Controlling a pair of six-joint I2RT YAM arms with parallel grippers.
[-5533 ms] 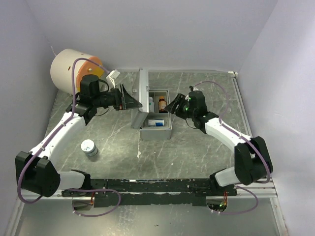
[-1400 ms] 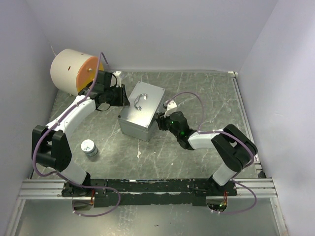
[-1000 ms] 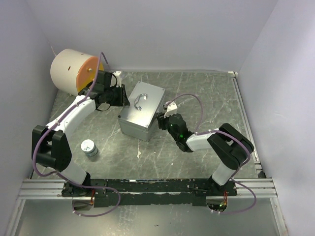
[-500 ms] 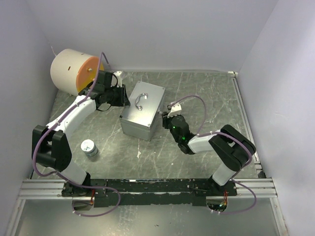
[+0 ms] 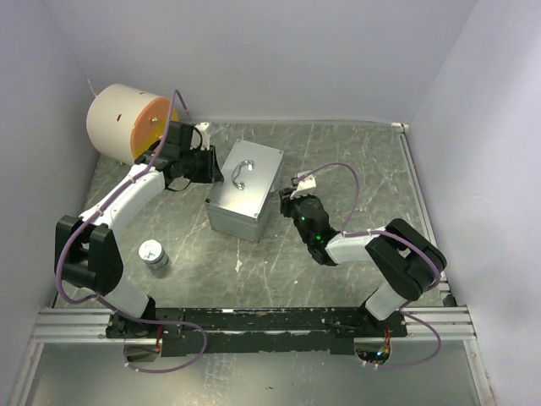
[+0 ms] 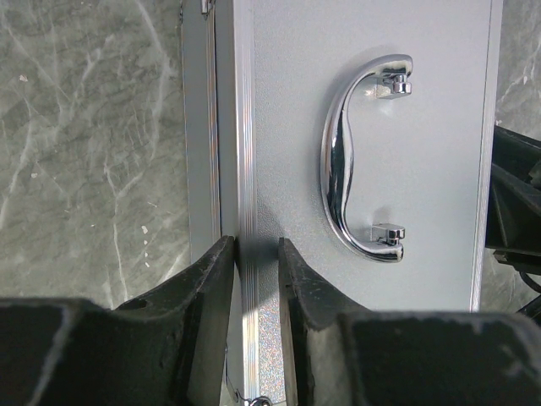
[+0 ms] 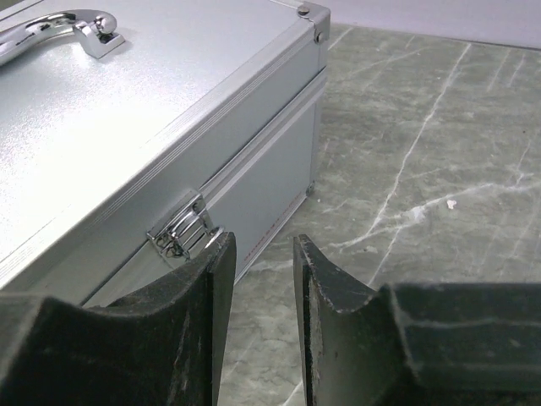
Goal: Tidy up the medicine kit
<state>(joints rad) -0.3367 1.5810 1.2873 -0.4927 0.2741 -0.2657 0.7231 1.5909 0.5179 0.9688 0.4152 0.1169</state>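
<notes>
The medicine kit [image 5: 245, 190] is a grey metal case, standing shut on the marble floor. Its chrome lid handle [image 5: 241, 175] faces up. My left gripper [image 5: 213, 169] is at the case's left, hinge-side top edge. In the left wrist view the jaws [image 6: 255, 245] stand narrowly apart astride the lid's edge trim, beside the handle [image 6: 347, 161]. My right gripper [image 5: 286, 203] is just off the case's right side. There it [image 7: 264, 241] is open over bare floor, its left fingertip [image 7: 215, 245] next to the chrome latch [image 7: 182, 227]. The kit's contents are hidden.
A big white drum with an orange face [image 5: 127, 123] lies at the back left, close behind my left arm. A small round white-lidded tin [image 5: 153, 253] stands at the front left. Pale walls close in the floor on the left, back and right.
My right gripper has turned at the case's side, and its jaws have narrowed. The case nudged slightly left. The left arm has come down, and its jaws have narrowed.
</notes>
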